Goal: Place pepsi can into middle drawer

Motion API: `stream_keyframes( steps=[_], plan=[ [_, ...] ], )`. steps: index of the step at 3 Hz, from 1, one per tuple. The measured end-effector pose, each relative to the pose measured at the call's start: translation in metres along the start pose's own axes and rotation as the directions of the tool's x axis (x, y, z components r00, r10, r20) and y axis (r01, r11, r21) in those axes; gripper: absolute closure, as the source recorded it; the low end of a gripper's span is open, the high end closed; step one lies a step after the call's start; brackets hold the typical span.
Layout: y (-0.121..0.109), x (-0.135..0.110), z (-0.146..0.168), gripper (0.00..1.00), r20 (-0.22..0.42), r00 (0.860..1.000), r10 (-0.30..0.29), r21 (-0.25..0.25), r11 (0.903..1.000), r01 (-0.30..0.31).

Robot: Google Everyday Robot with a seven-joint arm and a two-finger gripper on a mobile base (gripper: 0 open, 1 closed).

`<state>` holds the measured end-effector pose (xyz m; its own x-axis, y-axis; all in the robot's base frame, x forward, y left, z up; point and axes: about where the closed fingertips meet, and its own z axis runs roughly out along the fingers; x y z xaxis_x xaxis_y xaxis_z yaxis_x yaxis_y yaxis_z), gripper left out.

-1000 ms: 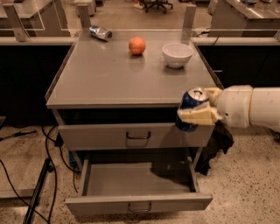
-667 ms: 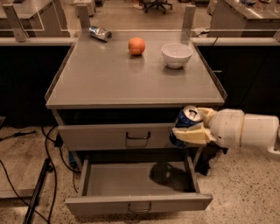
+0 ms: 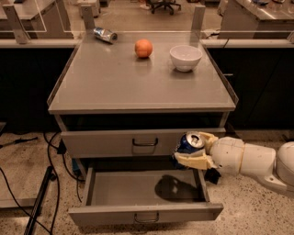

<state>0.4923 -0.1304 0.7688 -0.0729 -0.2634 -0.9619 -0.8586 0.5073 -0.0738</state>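
Room: speckled floor; dark counters behind and to either side; office chair at far top; cables on the floor at left.

Surface: flat grey cabinet top, with raised lips along both sides.
- White bowl at rear right, upright.
- Orange just left of the bowl, apart from it.
- Silver can at rear left, lying on its side.

Containers:
- Upper drawer front directly under the top, closed.
- Middle drawer below it, pulled well out, interior open to view. Dark shadow on the drawer floor, right of centre.

Arm: white, entering from the right edge, level with the upper drawer front.

Gripper: at the right end of the upper drawer front, above the rear right part of the middle drawer.

Fingers: cream-coloured, closed onto the pepsi can, one below and one at upper right, both in contact with the body.

Pepsi can: clamped in the gripper, tilted, silver top turned up toward the camera. Held in the air over the open middle drawer, clear of its floor.
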Motion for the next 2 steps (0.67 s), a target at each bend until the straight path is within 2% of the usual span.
stream_keyframes(
  steps=[1, 2],
  plan=[
    [-0.002, 0.019, 0.004, 1.0, -0.009, 0.999, -0.05, -0.009, 0.9987, 0.05],
    [-0.004, 0.047, 0.025, 1.0, 0.01, 0.993, -0.12, -0.023, 0.9925, 0.12]
  ],
)
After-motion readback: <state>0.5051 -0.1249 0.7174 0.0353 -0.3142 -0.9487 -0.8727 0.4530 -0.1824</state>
